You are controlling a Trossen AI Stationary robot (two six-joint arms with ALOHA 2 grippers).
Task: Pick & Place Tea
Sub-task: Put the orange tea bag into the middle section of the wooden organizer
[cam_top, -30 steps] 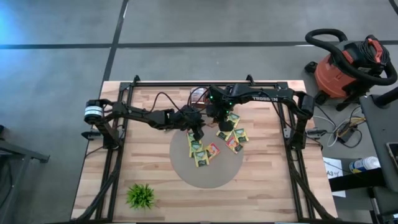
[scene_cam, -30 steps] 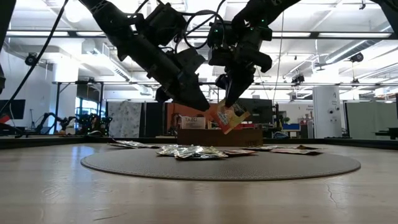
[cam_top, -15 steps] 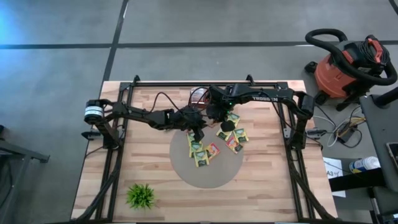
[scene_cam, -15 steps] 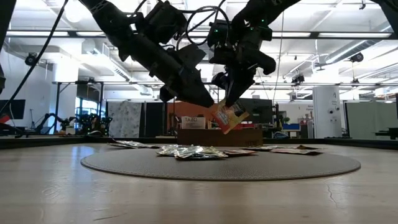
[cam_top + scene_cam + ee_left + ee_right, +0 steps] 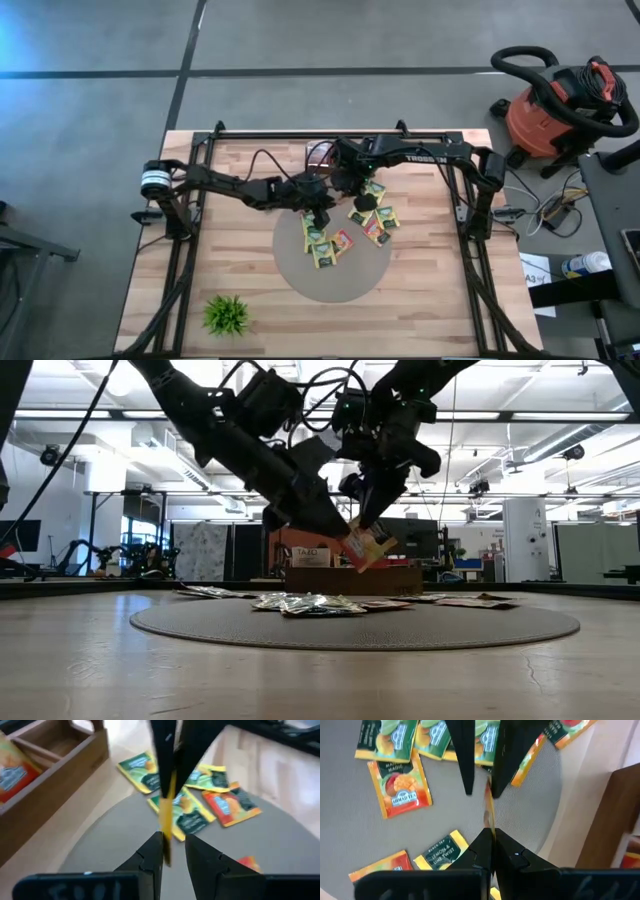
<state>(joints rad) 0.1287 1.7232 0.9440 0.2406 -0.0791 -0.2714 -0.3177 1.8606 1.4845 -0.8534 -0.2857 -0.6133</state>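
My right gripper (image 5: 366, 520) hangs over the round grey mat (image 5: 340, 282), shut on an orange-and-yellow tea sachet (image 5: 367, 547). The right wrist view shows that sachet (image 5: 490, 812) edge-on. My left gripper (image 5: 172, 847) is open and comes in slanting down from the table's left. Its fingers stand on either side of the same sachet's (image 5: 166, 815) free end. Several other sachets (image 5: 335, 240), yellow-green and orange, lie flat on the mat. My right gripper pinches the sachet's upper edge (image 5: 490, 831) between its two fingers, coming from above and pointing down. The sachet hangs tilted below the fingers, lifted clear of the mat. My left gripper has the sachet's lower end (image 5: 165, 837) close beside one finger (image 5: 152, 852); I cannot tell whether they touch.
An open wooden box (image 5: 320, 155) stands on the table just beyond the mat, with an orange sachet (image 5: 12, 772) inside. A small green plant (image 5: 227, 314) sits near the table's near left corner. A red shop vacuum (image 5: 555, 100) stands off the table, beyond its far right corner.
My left gripper has crept toward the table's right, up to the sachet hanging from my right gripper. My right gripper and the sachet have stayed nearly still above the mat.
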